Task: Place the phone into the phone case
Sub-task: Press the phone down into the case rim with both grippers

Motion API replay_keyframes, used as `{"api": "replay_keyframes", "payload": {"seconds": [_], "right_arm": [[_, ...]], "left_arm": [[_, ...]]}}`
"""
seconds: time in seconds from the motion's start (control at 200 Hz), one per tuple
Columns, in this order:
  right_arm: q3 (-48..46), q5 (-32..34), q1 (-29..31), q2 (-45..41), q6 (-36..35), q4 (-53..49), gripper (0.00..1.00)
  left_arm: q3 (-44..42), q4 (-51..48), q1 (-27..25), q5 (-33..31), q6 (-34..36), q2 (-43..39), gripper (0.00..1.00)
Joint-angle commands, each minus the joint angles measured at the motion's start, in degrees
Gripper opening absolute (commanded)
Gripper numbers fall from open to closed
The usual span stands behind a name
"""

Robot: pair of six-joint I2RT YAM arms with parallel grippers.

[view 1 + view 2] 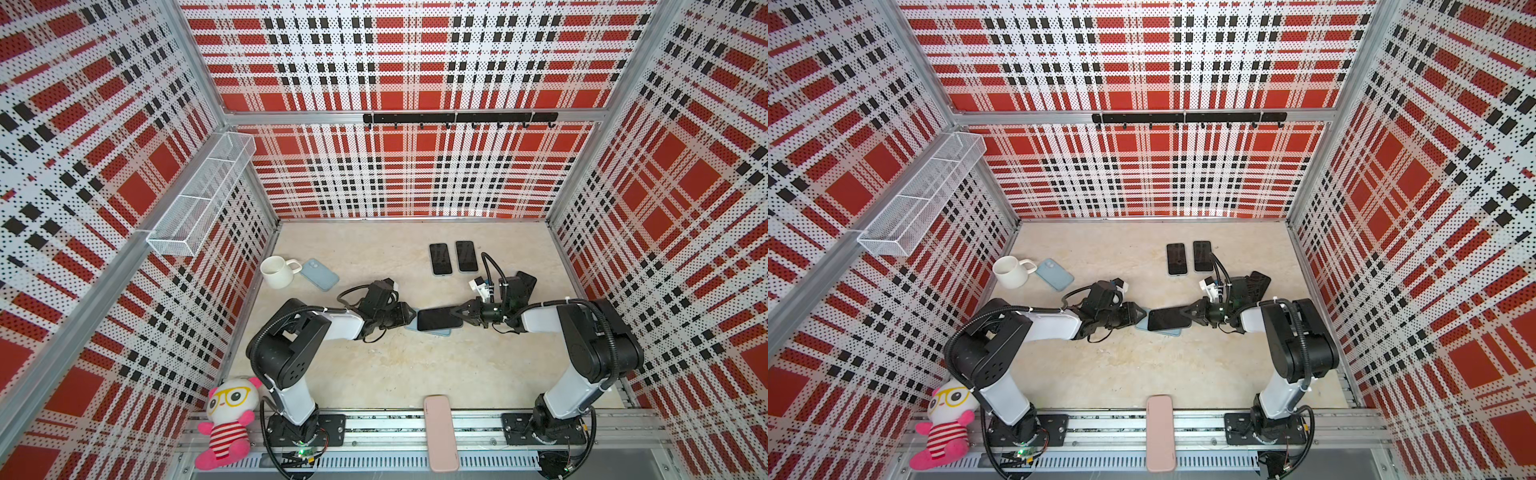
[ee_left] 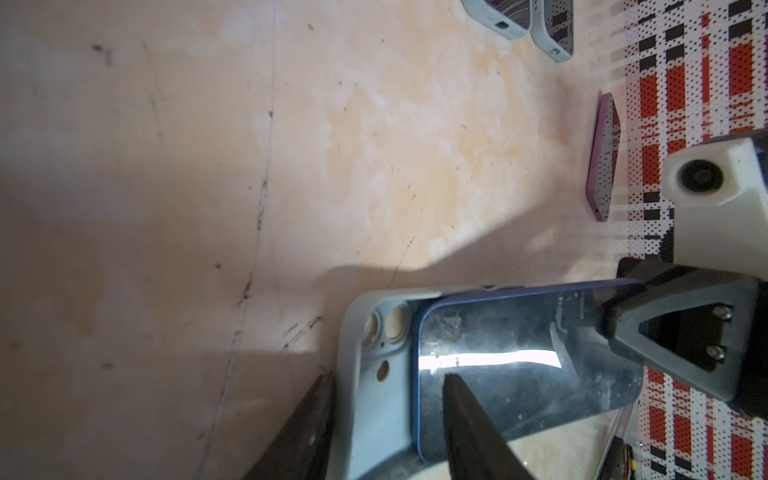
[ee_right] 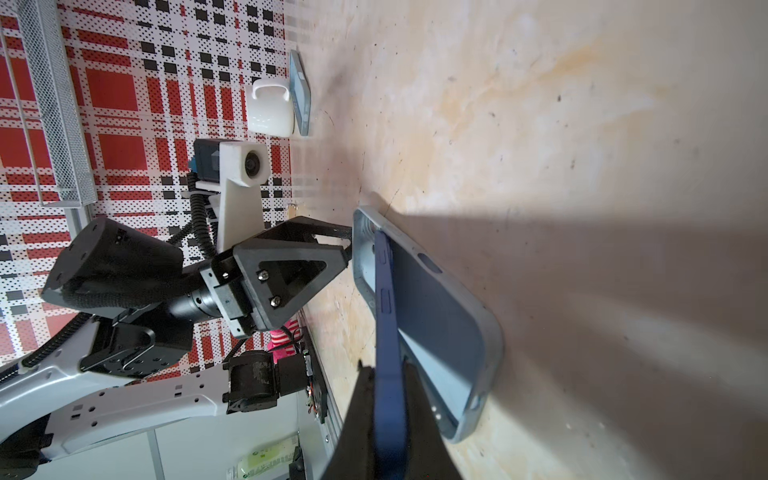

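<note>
1. While the right gripper pinches one short end of the blue-edged phone, its jaws are clamped tight on the thin body; the right wrist view shows a dark finger on either side of the blue rim
2. The phone faces screen up over the pale blue phone case, which lies open side up on the marbled table, about midway between the two arms
3. The phone is tilted and not seated: its far end is down in the case, just short of the camera cut-outs, and the held end stands raised off the case floor
4. The left gripper is at the camera end of the case. Its jaws stand partly apart, with one finger outside the end wall and the other over the phone's glass (whether they actually press on anything I cannot tell)
5. Toward the back wall, two dark phones lie side by side, and a purple-rimmed phone lies near the right arm's wrist
6. A white mug stands near the left wall, and a second pale blue case lies just beside its handle
7. A pink case lies across the front rail, and a plush doll sits in the front left corner
</note>
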Motion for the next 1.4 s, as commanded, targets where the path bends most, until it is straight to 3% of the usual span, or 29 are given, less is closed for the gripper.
{"api": "replay_keyframes", "payload": {"seconds": [0.0, 0.14, 0.286, 0.571, 0.711, 0.912, 1.152, 1.283, 1.393], "right_arm": [[-1.6, 4.6, 3.1, 3.4, 0.5, 0.8, 0.0], [-1.7, 3.6, 3.8, 4.8, 0.9, 2.4, 0.0], [-1.9, 0.0, 5.3, 6.0, 3.6, 7.2, 0.0], [0.9, -0.4, 7.0, 7.6, 0.4, 2.8, 0.0], [0.1, -2.2, 7.6, 8.3, 4.0, 8.8, 0.0], [-0.6, -0.2, 7.7, 8.7, 4.3, 8.7, 0.0], [0.3, 1.2, 7.7, 7.7, 3.2, 5.4, 0.0], [2.1, 3.0, 7.7, 6.1, 0.3, -0.7, 0.11], [3.7, 5.0, 7.7, 4.1, -2.2, -6.0, 0.26]], "left_arm": [[-2.1, -0.8, -4.2, 4.3, -3.6, 1.7, 0.45], [-3.2, 0.4, -4.5, 3.9, -4.8, 1.7, 0.45], [-2.9, 0.4, -4.6, 3.9, -5.1, 2.7, 0.54], [-2.1, -0.4, -4.2, 3.3, -4.0, 3.7, 0.55], [-1.8, -0.3, -4.1, 3.3, -3.8, 4.6, 0.57], [-2.7, -0.7, -3.2, 3.5, -3.7, 3.2, 0.59], [-3.7, -6.8, -2.2, 0.4, -0.9, -0.5, 0.69], [-3.6, -11.2, -1.9, -2.1, 1.2, -2.1, 0.7], [-3.6, -11.5, -1.8, -2.5, 1.6, -2.1, 0.62]]}}
